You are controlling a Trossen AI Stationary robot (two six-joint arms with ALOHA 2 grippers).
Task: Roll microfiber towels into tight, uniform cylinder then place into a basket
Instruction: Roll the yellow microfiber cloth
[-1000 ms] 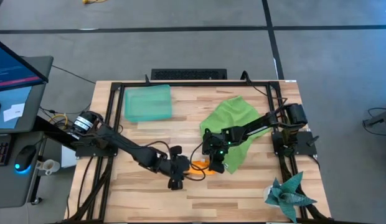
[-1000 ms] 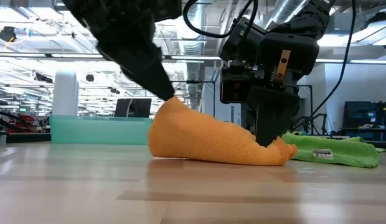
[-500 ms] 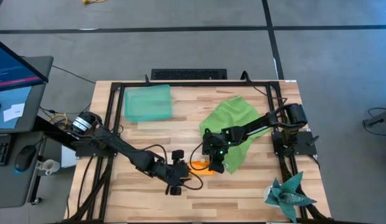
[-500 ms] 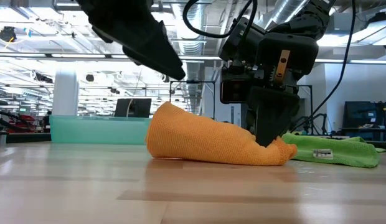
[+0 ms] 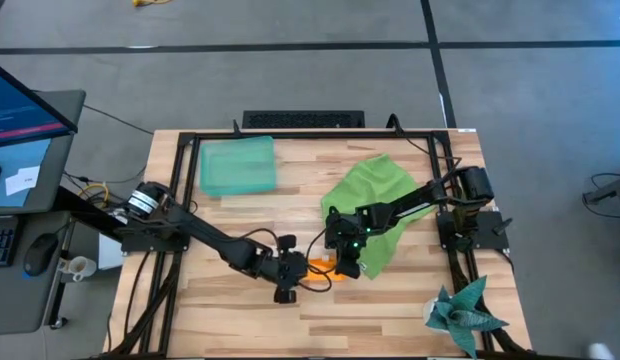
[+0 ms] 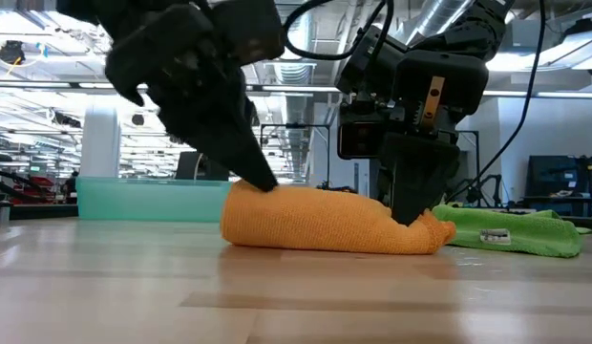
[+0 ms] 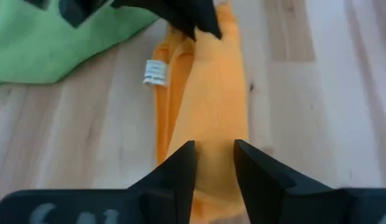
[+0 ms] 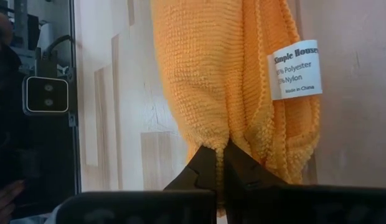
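2 pincers work the orange towel (image 5: 323, 267) at the high view's lower middle: my left pincer (image 7: 214, 163) straddles its near end, fingers partly open, my right pincer (image 8: 219, 163) pinches the far end. Rolling is underway; next, I judge, grip tighter and turn.

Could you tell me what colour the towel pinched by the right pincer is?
Bright orange; the orange towel shows best in the right wrist view, with the right pincer shut on its end.
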